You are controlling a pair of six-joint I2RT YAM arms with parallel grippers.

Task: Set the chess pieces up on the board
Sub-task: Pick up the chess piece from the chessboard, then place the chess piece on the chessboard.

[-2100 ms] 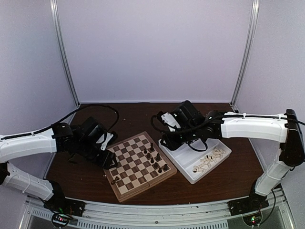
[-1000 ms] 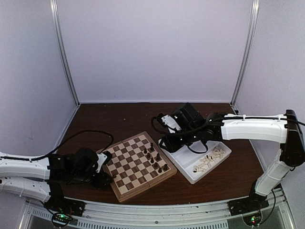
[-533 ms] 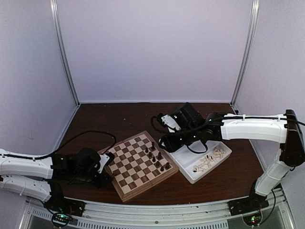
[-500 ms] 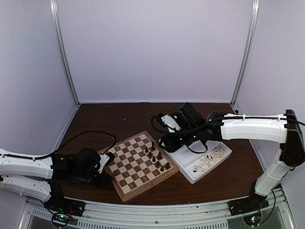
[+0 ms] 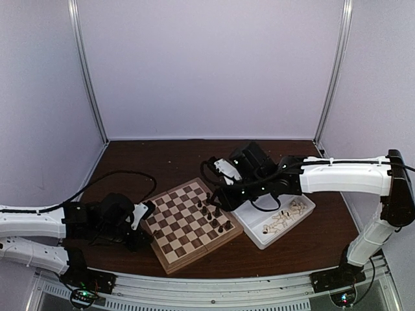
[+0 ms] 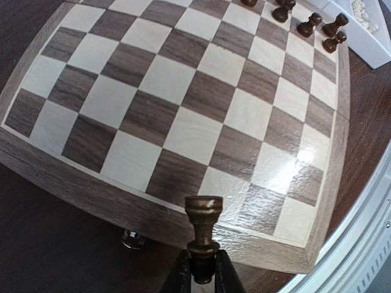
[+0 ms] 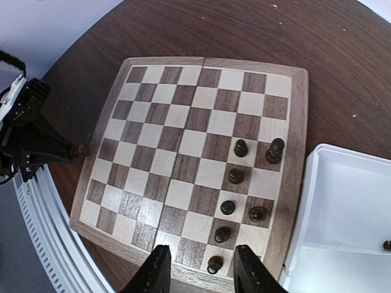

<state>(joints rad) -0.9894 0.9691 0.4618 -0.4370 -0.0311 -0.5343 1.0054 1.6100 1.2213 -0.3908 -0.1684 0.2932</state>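
**Left gripper clamped on one dark piece at the board edge**

1. Check the left gripper point(image 6: 201, 279). Its fingers point(image 6: 183, 276) are closed nearly together on the head end of a dark piece point(image 6: 203, 229). The piece sticks out from the fingertips at a slant, with its wide base end foremost. It is off the board point(image 6: 201, 110), just beside the pale border at the near-left side and over the table point(image 5: 162, 159). You cannot tell whether its foot touches the table.

2. Check the right gripper point(image 7: 201, 271). Its fingers point(image 7: 157, 271) stand part-way apart with nothing between them. It hangs above the board's right edge, beside the tray point(image 7: 342, 207).

3. Compare the views.
   - The left wrist view alone shows the grip on the head end. A small shiny item lies under the board's edge and is too small to identify.
   - The right wrist view shows seven dark pieces point(image 7: 236, 176) standing in two loose columns on the board's right side. A single dark item lies at the edge of the tray.
   - The top view shows both arms, and the cream pieces point(image 5: 282, 219) heaped in the tray's right compartment.

4. Note the surroundings. The tray lies just beside the board's right edge. The metal rail point(image 5: 227, 288) runs along the table's near edge. In the top view the held piece shows at the left fingertips, and the right gripper covers part of the board's right edge.
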